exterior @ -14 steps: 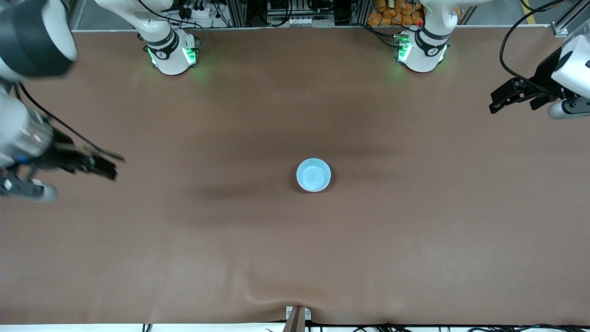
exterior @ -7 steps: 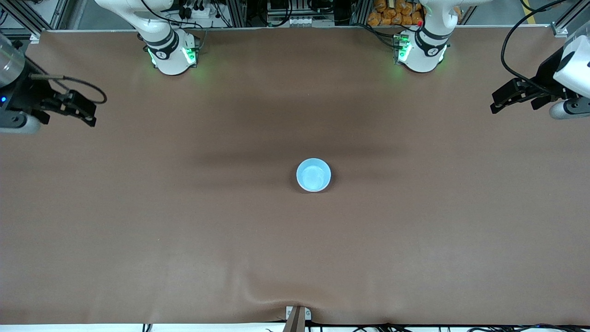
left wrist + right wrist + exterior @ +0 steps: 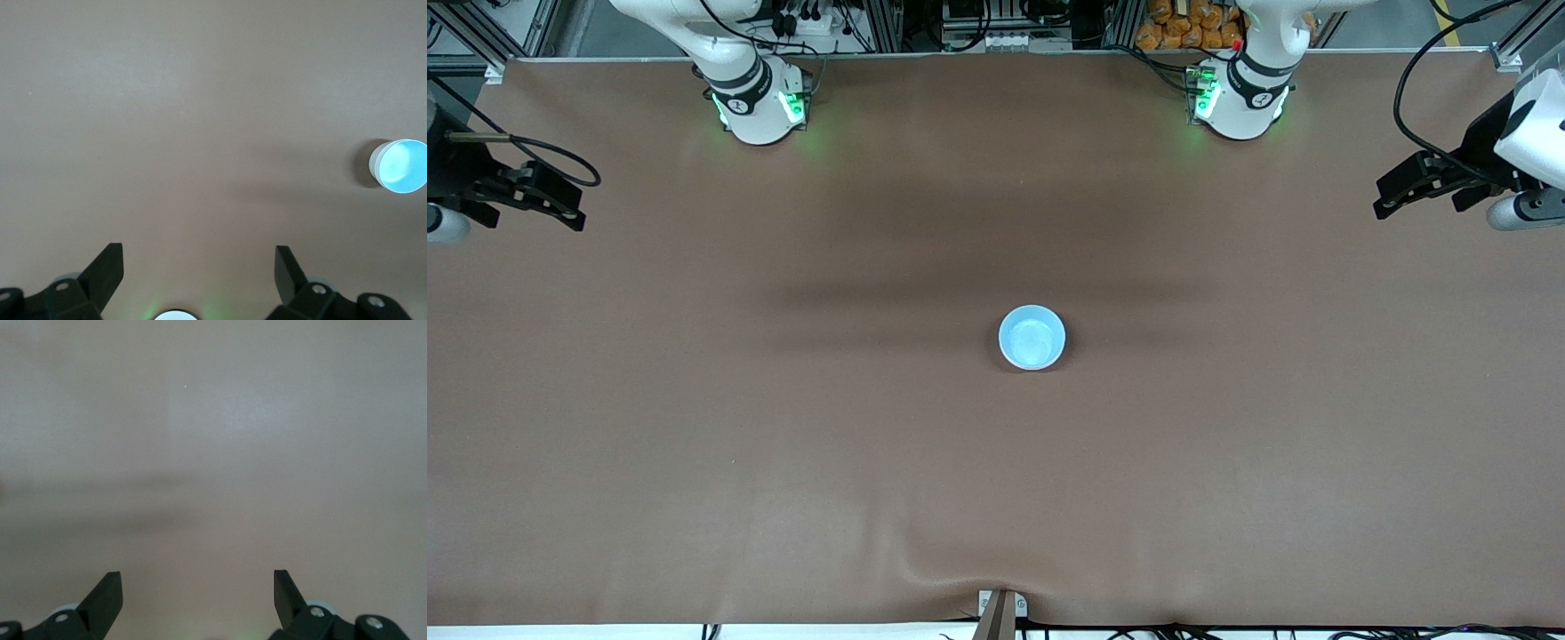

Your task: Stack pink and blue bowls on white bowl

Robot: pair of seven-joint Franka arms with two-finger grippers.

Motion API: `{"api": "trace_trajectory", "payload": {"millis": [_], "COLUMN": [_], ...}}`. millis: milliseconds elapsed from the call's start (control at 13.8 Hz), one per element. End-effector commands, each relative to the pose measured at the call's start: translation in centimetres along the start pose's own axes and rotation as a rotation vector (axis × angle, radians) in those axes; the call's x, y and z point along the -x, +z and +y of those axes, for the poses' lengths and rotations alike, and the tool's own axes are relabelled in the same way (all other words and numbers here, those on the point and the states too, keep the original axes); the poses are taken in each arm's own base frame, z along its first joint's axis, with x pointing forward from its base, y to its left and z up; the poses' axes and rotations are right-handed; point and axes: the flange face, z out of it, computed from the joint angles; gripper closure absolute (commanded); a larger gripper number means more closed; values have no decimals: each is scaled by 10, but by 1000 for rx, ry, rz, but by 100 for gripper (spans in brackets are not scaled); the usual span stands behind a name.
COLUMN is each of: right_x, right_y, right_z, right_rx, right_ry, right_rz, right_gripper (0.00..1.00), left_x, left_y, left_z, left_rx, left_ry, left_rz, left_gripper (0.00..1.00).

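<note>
Blue bowl [image 3: 1032, 337] sits upright near the middle of the brown bench [image 3: 783, 444], its whitish outer wall showing in the left wrist view [image 3: 400, 165]; pink and white bowls cannot be made out apart from it. Left gripper [image 3: 1392, 197] hangs over the bench well off from the bowl toward the left arm's end, fingers [image 3: 107, 267] spread wide and holding nothing. Right gripper [image 3: 560, 209] hangs over the bench toward the right arm's end, fingers [image 3: 105, 593] likewise wide apart and empty
</note>
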Motion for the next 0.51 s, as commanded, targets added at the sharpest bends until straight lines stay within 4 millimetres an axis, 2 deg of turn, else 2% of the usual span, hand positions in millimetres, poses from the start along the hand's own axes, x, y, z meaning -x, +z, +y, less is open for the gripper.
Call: {"api": "trace_trajectory", "payload": {"millis": [0, 434], "right_x": [7, 10], "right_y": [-11, -27], "right_z": [-10, -5], "right_rx": [3, 7], "right_ry": [-25, -150], "right_rz": [26, 47], "right_gripper": [0, 0], "left_x": [4, 2], "left_y": [-4, -10], "left_z": [2, -1], "left_rx": [-25, -23], "left_ry": [33, 30], "left_rz": [4, 15], "left_gripper": [0, 0]}}
